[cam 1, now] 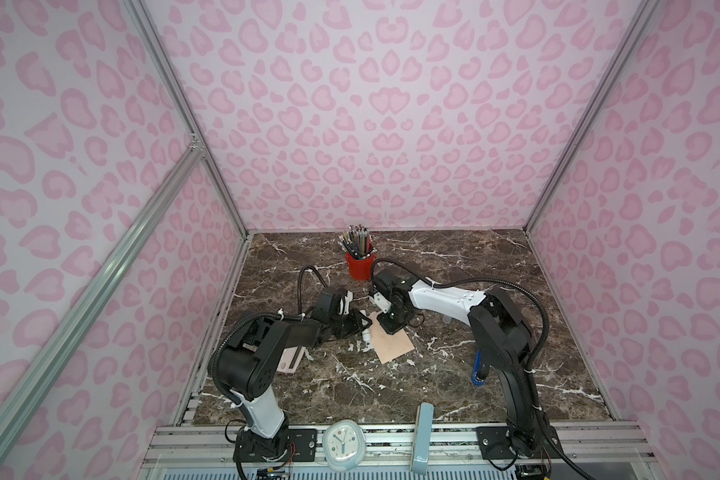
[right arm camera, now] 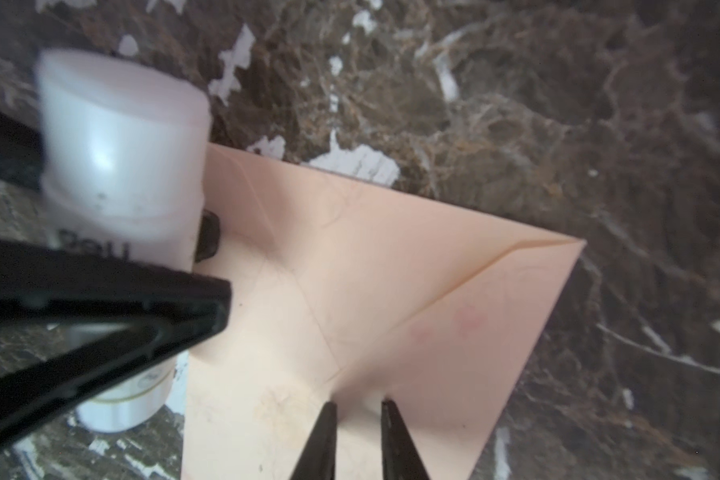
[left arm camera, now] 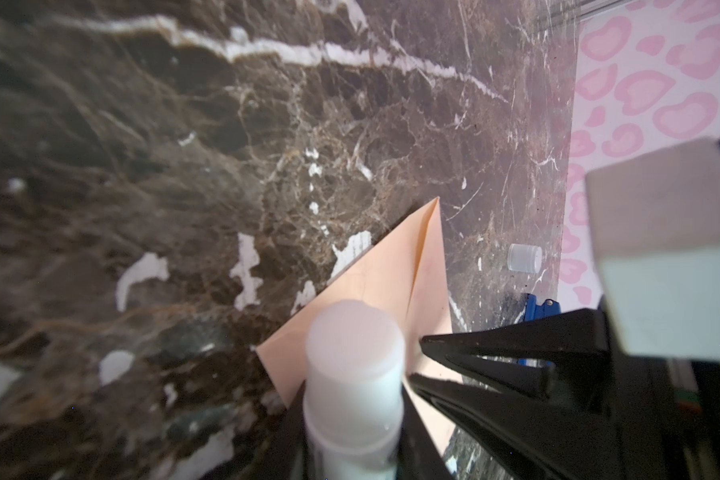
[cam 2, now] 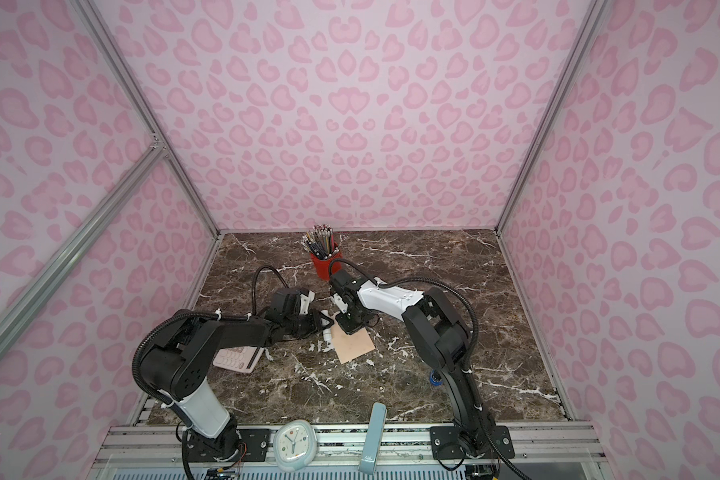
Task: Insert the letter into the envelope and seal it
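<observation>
Clock [cam 1: 344, 444] at front rail [cam 1: 454, 438]; left gripper [cam 1: 361, 326] clenches glue stick [left arm camera: 354, 353] beside envelope [right arm camera: 391, 270]; right gripper [right arm camera: 358, 405] over envelope, grip unclear.

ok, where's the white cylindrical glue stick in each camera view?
In a top view: white cylindrical glue stick mid-table, at the peach-pink paper envelope's left edge.
In a top view: glue stick, same spot.
Left wrist: bottom centre, close up.
Right wrist: upper left.
Shared landmark: the envelope beside it in all four.
</observation>
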Available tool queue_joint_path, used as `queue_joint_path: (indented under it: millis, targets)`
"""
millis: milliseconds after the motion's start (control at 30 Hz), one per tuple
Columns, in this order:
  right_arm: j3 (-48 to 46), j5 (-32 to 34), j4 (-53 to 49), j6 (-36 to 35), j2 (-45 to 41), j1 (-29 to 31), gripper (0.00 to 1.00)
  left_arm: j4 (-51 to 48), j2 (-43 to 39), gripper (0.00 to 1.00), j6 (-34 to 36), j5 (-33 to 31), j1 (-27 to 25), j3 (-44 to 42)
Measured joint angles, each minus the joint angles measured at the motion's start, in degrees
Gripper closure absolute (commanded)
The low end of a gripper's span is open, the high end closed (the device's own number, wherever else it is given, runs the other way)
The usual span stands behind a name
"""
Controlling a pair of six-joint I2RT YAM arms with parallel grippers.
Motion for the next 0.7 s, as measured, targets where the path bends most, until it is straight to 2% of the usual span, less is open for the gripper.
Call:
queue_joint_path:
  millis: [233, 700]
  targets:
    - [0.09, -0.07, -0.15, -1.55, -0.02, 0.09, 0.8, -0.37, 0.17, 0.96, 0.02, -0.02, 0.04, 0.35]
    - [-1.2, 0.61, 1.01, -3.8, -0.61, 0.63, 0.76, 0.31, 0.76, 0.96, 0.22, 0.31, 0.26, 0.59]
